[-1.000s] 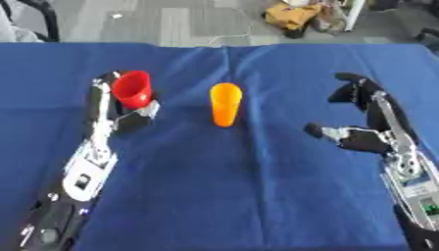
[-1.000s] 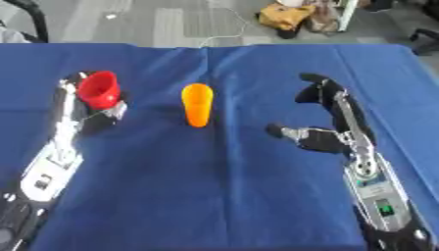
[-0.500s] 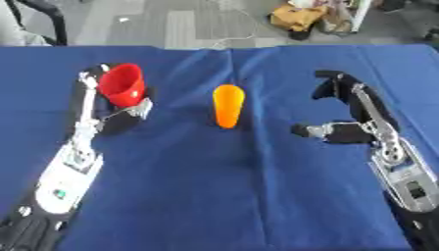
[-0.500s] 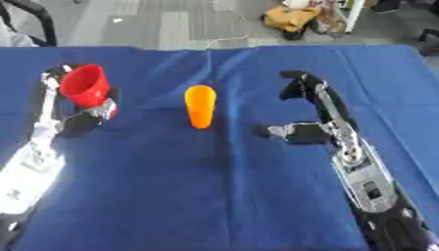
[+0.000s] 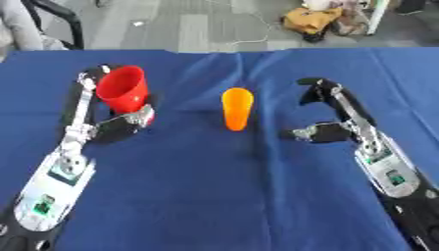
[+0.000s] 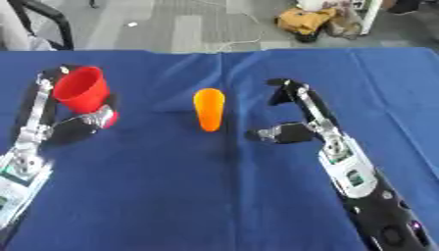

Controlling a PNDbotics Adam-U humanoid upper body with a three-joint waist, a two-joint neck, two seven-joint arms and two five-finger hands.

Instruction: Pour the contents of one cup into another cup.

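Leftward, left hand point(image 5: 120, 126) curled round raised red cup point(image 5: 123, 88), right hand point(image 5: 324, 115) spread open beside orange cup point(image 5: 236, 108)

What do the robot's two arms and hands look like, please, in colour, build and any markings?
Both forearms are long silver-grey plates with black edges, darkening to black toward the lower corners. Each carries small green marks on its silver panel. The left hand is black with a silver-grey metal piece at the thumb; the right hand has black fingers on a slim silver link. No loose cables show on either arm.

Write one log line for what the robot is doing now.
left hand: holds red cup | right hand: open, empty, beside orange cup | pour: not started
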